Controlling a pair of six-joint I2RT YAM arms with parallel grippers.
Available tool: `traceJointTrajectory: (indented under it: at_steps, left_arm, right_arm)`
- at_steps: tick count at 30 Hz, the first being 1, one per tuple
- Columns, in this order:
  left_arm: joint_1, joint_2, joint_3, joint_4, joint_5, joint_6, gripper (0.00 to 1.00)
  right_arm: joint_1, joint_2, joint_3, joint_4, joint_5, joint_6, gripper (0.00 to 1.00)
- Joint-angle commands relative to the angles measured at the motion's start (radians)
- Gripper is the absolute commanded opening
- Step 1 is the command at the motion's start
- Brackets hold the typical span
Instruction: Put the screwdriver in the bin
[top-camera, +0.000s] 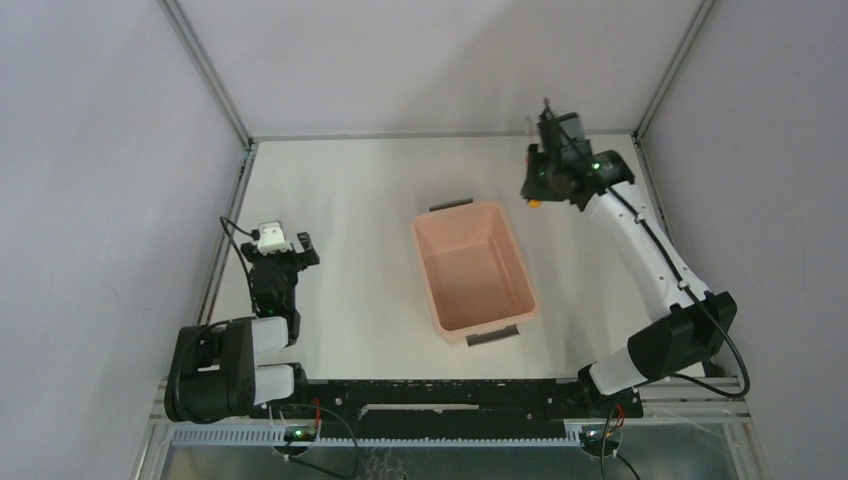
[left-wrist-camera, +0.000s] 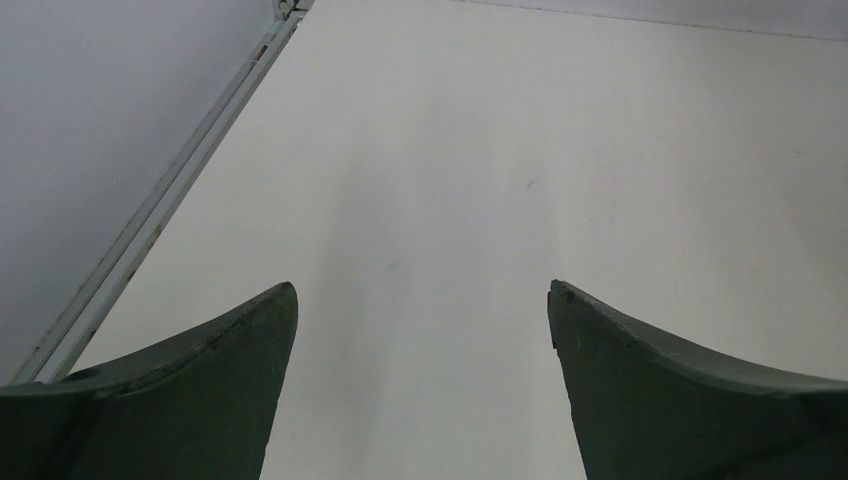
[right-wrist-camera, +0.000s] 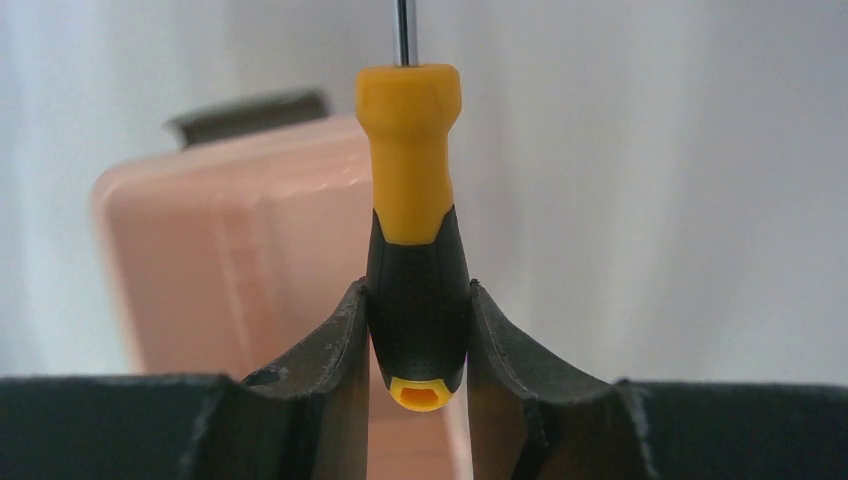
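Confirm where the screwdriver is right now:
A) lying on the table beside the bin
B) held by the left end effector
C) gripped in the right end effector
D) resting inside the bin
C: the right wrist view shows the screwdriver pinched by its black grip in the right end effector, with the bin behind it. The left end effector is open and holds nothing.

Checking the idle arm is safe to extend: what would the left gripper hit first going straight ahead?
Nothing stands before the left gripper: only bare table up to the back wall. If it tilts down, it may touch the table first.
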Motion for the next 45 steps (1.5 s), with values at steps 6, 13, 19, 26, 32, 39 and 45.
traceJointTrajectory:
  at_steps: [6,13,19,26,32,39,45]
  left_arm:
    - [-0.005,-0.006,0.043,0.023,-0.001,0.003,1.00]
    - [-0.005,-0.006,0.043,0.023,-0.001,0.003,1.00]
    - [-0.005,-0.006,0.043,0.023,-0.001,0.003,1.00]
    - [-0.005,-0.006,0.043,0.023,0.000,0.003,1.00]
    - [-0.005,-0.006,0.042,0.023,-0.001,0.003,1.00]
    - [-0.005,-0.007,0.043,0.023,-0.001,0.004,1.00]
    - [-0.005,-0.006,0.042,0.023,0.000,0.003,1.00]
  right_arm:
    - [0.305,-0.096,-0.149,0.058,0.023,0.201,0.00]
    - [0.461,-0.047,-0.273,0.152,0.140,0.246,0.00]
    - [0.521,-0.013,-0.415,0.222,0.173,0.333,0.00]
    - [0.524,0.068,-0.564,0.366,0.104,0.380,0.01]
    - [0.524,0.181,-0.566,0.377,0.115,0.382,0.16]
    - [0.522,0.142,-0.566,0.331,0.091,0.412,0.53]
    - [0.522,-0.029,-0.530,0.247,0.095,0.392,0.99]
